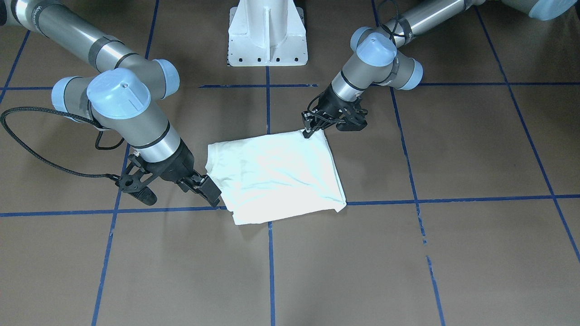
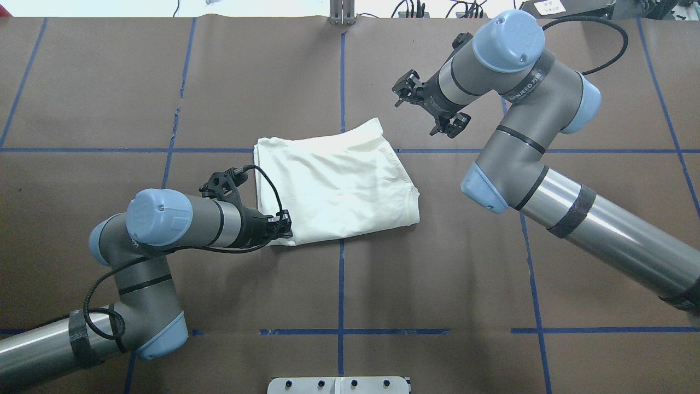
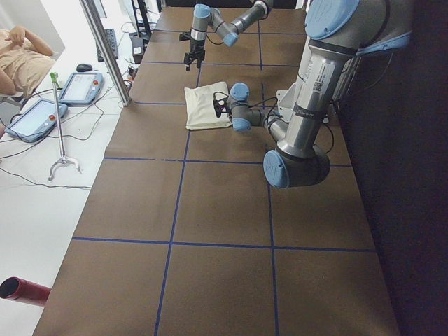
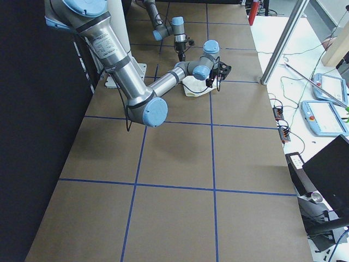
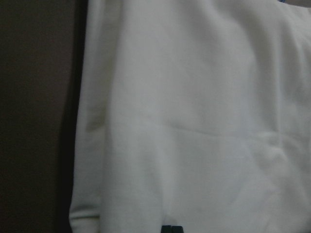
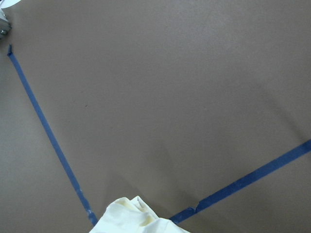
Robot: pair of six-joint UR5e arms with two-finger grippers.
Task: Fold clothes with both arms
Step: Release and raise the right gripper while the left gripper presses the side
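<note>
The clothes (image 1: pixel 276 174) (image 2: pixel 333 180) are one cream-white shirt, folded into a rough rectangle with its plain side up, lying flat mid-table. My left gripper (image 1: pixel 309 132) (image 2: pixel 284 229) is down at the corner nearest the robot's left. It is shut on the cloth; in the left wrist view its dark fingertips (image 5: pixel 171 229) sit together on the shirt (image 5: pixel 194 121). My right gripper (image 1: pixel 209 190) (image 2: pixel 403 92) hangs open just off the shirt's far right corner, holding nothing. The right wrist view shows only a tip of the shirt (image 6: pixel 136 218).
Blue tape lines (image 1: pixel 269 253) grid the brown table. The white pedestal base (image 1: pixel 267 36) stands at the robot's side. Beyond the far table edge are a metal post (image 3: pixel 105 49), teach pendants (image 3: pixel 77 87) and a seated person (image 3: pixel 21 59). A red cylinder (image 3: pixel 24 290) lies off-table.
</note>
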